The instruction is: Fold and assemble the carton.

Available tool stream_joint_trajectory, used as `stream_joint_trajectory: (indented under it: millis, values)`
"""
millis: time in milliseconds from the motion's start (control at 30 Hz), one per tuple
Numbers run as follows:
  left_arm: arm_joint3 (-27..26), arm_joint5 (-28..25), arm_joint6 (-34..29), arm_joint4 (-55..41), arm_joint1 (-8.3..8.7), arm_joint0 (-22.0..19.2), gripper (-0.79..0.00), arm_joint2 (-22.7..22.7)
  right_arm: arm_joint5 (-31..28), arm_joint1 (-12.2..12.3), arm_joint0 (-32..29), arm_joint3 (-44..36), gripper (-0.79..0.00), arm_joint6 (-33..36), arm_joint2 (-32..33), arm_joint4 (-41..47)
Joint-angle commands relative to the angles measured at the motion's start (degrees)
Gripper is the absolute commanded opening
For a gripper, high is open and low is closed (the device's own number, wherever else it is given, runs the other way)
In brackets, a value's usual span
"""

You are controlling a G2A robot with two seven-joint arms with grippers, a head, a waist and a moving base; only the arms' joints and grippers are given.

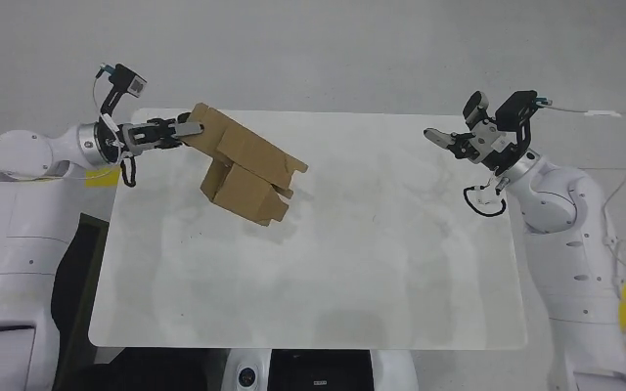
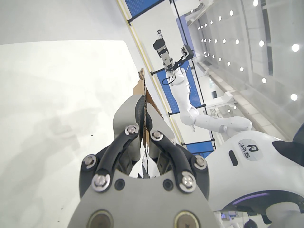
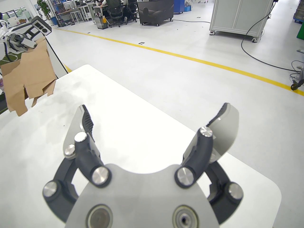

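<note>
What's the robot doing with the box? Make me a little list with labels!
thing: brown cardboard carton, flaps loose, not a finished box yet
left hand: shut on one edge of the carton
right hand: open, holding nothing, far across from the carton
place: white table, carton at the left arm's side
still to do: folding the flaps into shape

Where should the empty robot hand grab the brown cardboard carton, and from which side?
Probably the free flap edge of the brown cardboard carton nearest the open right gripper, coming from that side: it juts out thin, and the left gripper pinches the opposite end.
</note>
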Motion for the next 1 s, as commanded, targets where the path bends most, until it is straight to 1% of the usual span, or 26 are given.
stream_joint_trajectory:
  millis: [0,267,467,600,700,800,967]
  values:
    - [-1.2,0.2,-0.3,1.3,-0.32,-1.0,-0.785,2.5,0.0,0.0,0.0,0.0,0.0,0.0,0.0,0.0]
    - [-3.9,2.6,-2.6,2.6,-1.45,-4.8,-0.785,10.8,0.0,0.0,0.0,0.0,0.0,0.0,0.0,0.0]
    - [-3.5,5.3,-5.3,2.6,-2.75,-8.7,-0.785,18.1,0.0,0.0,0.0,0.0,0.0,0.0,0.0,0.0]
    - [-2.3,6.8,-6.8,0.2,-3.74,-10.9,-0.785,22.3,0.0,0.0,0.0,0.0,0.0,0.0,0.0,0.0]
    - [-1.1,6.8,-6.8,0.3,-4.41,-12.6,-0.785,24.6,0.0,0.0,0.0,0.0,0.0,0.0,0.0,0.0]
    - [-0.5,6.5,-6.5,-0.4,-4.86,-13.5,-0.785,26.3,0.0,0.0,0.0,0.0,0.0,0.0,0.0,0.0]
    - [0.0,6.1,-6.1,-1.6,-5.08,-13.8,-0.785,27.0,0.0,0.0,0.0,0.0,0.0,0.0,0.0,0.0]
